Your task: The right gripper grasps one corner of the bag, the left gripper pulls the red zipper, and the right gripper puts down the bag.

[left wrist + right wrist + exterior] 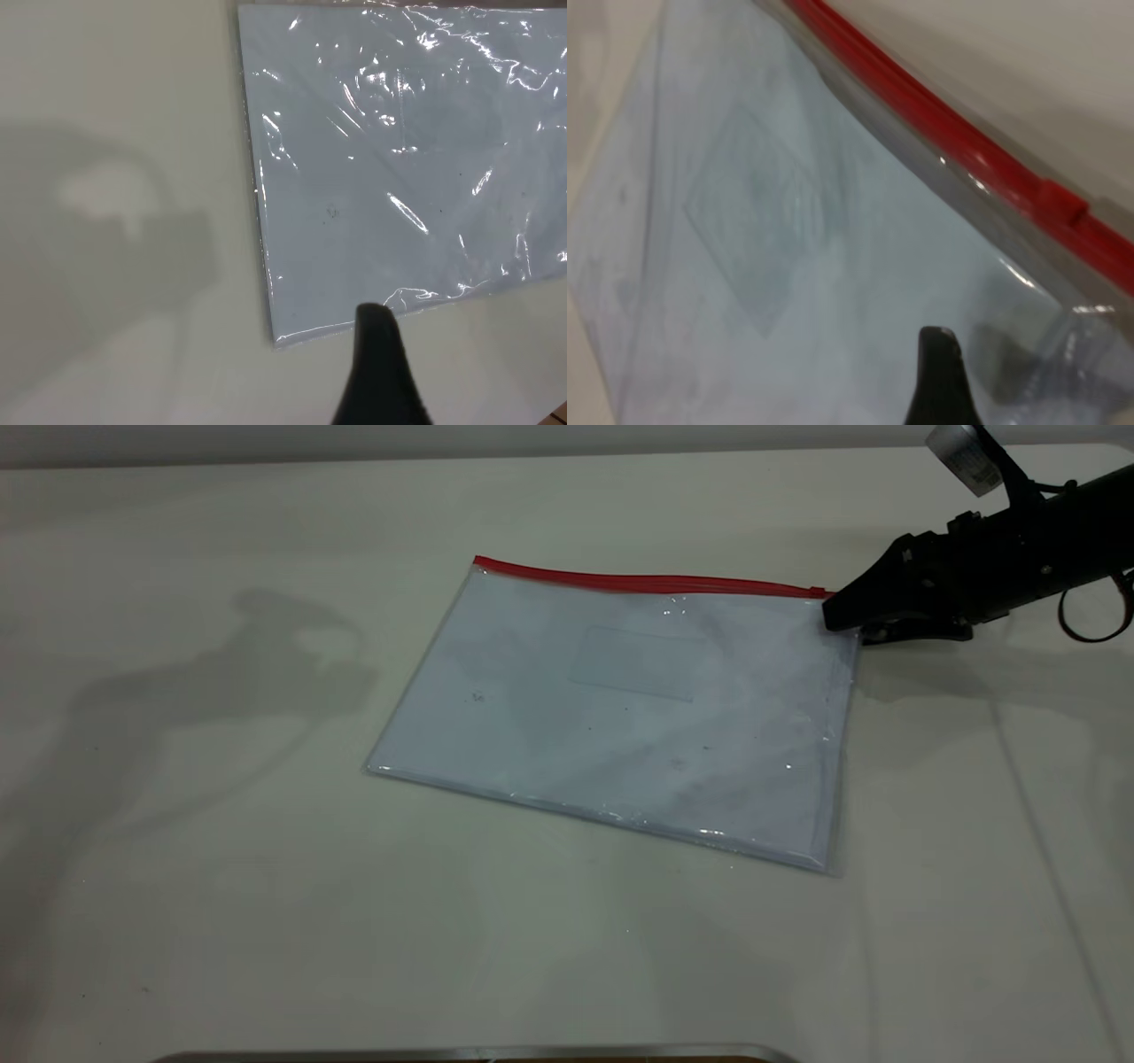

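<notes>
The bag (620, 708) is lying flat on the desk (221, 886), with the red zipper (647, 583) running along its far edge and the slider (1061, 202) sitting near the corner on the right arm's side. The right gripper (842, 615) is reaching in low at that corner, its jaws still open around the bag's edge: one finger (939, 376) is resting on top of the plastic and the other is showing dark beneath it. So the first step is looking nearly done, judging by the bag not yet being lifted. The left gripper (376, 372) is hovering above the bag's near corner on its own side, well apart from the zipper; I cannot tell how its jaws are standing. Pulling the zipper and putting the bag down are remaining.
</notes>
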`<state>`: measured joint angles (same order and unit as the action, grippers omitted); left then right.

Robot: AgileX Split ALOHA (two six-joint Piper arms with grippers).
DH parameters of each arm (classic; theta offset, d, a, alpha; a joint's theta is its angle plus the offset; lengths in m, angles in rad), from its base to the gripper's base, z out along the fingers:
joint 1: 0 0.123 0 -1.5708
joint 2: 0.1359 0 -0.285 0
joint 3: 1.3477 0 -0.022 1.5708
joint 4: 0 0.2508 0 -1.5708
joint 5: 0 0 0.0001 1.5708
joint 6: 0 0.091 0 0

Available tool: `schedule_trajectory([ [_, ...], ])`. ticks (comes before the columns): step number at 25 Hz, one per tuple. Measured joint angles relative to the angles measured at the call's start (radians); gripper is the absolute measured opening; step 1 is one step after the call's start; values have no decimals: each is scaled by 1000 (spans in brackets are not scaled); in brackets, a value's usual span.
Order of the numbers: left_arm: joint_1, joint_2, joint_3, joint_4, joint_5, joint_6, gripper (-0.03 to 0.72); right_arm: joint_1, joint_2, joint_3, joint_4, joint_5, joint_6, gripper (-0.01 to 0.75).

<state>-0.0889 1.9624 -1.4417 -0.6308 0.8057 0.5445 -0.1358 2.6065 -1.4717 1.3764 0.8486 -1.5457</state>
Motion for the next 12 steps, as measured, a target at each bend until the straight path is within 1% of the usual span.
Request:
schedule_trajectory([
  [3,0,0,0,0,0,0,590,0,14,0,42,31,-24,588],
  [6,0,0,0,0,1,0,590,8,25,0,70,48,-35,572],
  [10,0,0,0,0,2,0,590,40,31,0,81,48,-70,528],
  [12,0,0,0,0,5,-5,590,53,31,0,97,50,-101,489],
])
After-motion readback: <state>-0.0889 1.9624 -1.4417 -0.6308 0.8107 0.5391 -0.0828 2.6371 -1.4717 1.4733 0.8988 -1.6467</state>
